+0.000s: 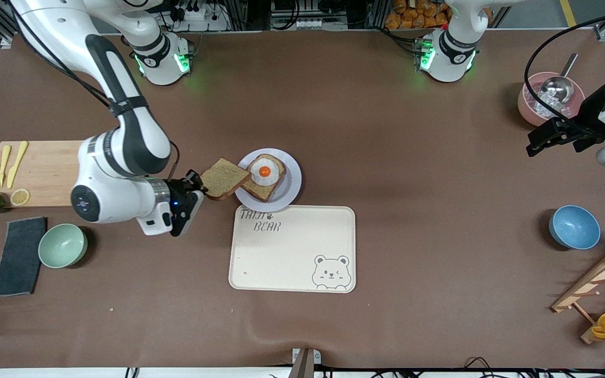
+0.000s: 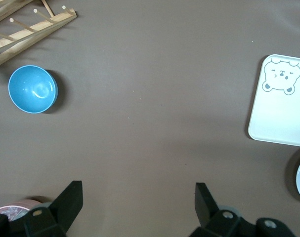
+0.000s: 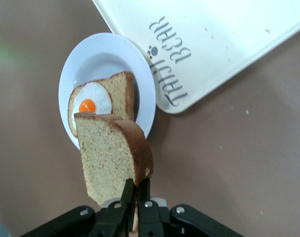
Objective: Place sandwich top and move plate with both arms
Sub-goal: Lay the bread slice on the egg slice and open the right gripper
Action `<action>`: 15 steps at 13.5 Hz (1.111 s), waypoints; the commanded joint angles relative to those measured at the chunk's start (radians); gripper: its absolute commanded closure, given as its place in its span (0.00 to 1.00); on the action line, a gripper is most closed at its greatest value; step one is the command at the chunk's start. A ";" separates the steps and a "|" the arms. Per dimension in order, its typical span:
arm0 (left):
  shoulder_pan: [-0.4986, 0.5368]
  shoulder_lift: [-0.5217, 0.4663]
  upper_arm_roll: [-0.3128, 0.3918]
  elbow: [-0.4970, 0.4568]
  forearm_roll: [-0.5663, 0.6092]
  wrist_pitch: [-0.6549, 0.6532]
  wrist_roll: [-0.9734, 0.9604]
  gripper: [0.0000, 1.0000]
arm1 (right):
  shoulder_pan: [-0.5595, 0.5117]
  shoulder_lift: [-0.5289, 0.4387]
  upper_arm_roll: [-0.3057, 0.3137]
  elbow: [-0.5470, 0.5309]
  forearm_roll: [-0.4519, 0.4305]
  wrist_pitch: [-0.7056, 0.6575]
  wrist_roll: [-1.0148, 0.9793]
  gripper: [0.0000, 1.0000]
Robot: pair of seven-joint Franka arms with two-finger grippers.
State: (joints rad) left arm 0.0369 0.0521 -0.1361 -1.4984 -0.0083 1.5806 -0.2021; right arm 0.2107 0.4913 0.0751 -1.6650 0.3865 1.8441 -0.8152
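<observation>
Two words, "TAIJI BEAR", are printed on the cream rectangular plastic tray [image 1: 292, 248], which sits low in the centre of the front frame with a bear face drawn in its lower corner. Just above it, overlapping the tray's upper edge, rests the small round lavender-white plate [image 1: 291, 184], carrying a bread slice topped with a fried egg [image 1: 265, 175]. Beside the plate, toward the frame's left, the right gripper [image 1: 196, 193] is clamped on the crust edge of the plain brown wholemeal bread slice [image 1: 222, 178], holding it tilted, its free corner reaching over the plate's rim. In the right wrist view the fingers [image 3: 125, 201] pinch the slice [image 3: 110, 155] tightly. A mint green bowl [image 1: 62, 245] and a dark grey cloth [image 1: 19, 255] lie at lower left, a wooden cutting board [image 1: 45, 172] above them. The left gripper [image 1: 552, 135] waits at upper right, fingers [image 2: 70, 200] spread wide over bare table, near a pink bowl [image 1: 529, 105]; a blue bowl [image 1: 574, 227] sits below.
</observation>
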 commanded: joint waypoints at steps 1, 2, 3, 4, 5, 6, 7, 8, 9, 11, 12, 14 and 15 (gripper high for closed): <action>0.005 0.002 -0.005 0.014 0.007 -0.007 -0.010 0.00 | 0.058 0.018 -0.012 0.013 0.014 0.036 0.048 1.00; 0.005 0.002 -0.005 0.014 0.007 -0.007 -0.010 0.00 | 0.073 0.026 -0.012 0.013 0.020 0.049 0.057 1.00; 0.005 0.002 -0.005 0.014 0.007 -0.007 -0.010 0.00 | 0.090 0.030 -0.012 0.013 0.020 0.061 0.067 1.00; 0.005 0.002 -0.005 0.014 0.007 -0.007 -0.010 0.00 | 0.099 0.032 -0.011 0.013 0.022 0.060 0.099 1.00; 0.005 0.002 -0.005 0.014 0.007 -0.008 -0.010 0.00 | 0.113 0.032 -0.011 0.013 0.022 0.057 0.113 1.00; 0.005 0.002 -0.005 0.014 0.007 -0.007 -0.010 0.00 | 0.130 0.032 -0.011 0.011 0.023 0.055 0.116 1.00; 0.005 0.002 -0.005 0.012 0.007 -0.007 -0.010 0.00 | 0.137 0.035 -0.011 0.010 0.022 0.060 0.126 1.00; 0.005 0.002 -0.005 0.014 0.007 -0.007 -0.010 0.00 | 0.142 0.042 -0.011 0.010 0.012 0.064 0.122 1.00; 0.005 0.002 -0.005 0.012 0.007 -0.007 -0.010 0.00 | 0.142 0.047 -0.012 0.010 0.009 0.067 0.117 1.00; 0.005 0.002 -0.005 0.012 0.007 -0.007 -0.010 0.00 | 0.159 0.056 -0.014 0.008 0.008 0.089 0.122 1.00; 0.005 0.002 -0.005 0.012 0.007 -0.008 -0.010 0.00 | 0.168 0.064 -0.014 0.008 0.003 0.102 0.122 0.72; 0.005 0.002 -0.005 0.012 0.007 -0.007 -0.010 0.00 | 0.170 0.067 -0.014 0.005 0.002 0.121 0.125 0.00; 0.005 0.002 -0.005 0.012 0.005 -0.008 -0.010 0.00 | 0.167 0.066 -0.015 -0.001 0.002 0.121 0.125 0.00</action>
State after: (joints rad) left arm 0.0370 0.0522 -0.1361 -1.4985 -0.0083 1.5806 -0.2021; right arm 0.3651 0.5569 0.0740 -1.6653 0.3879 1.9608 -0.7041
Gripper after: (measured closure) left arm 0.000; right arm 0.665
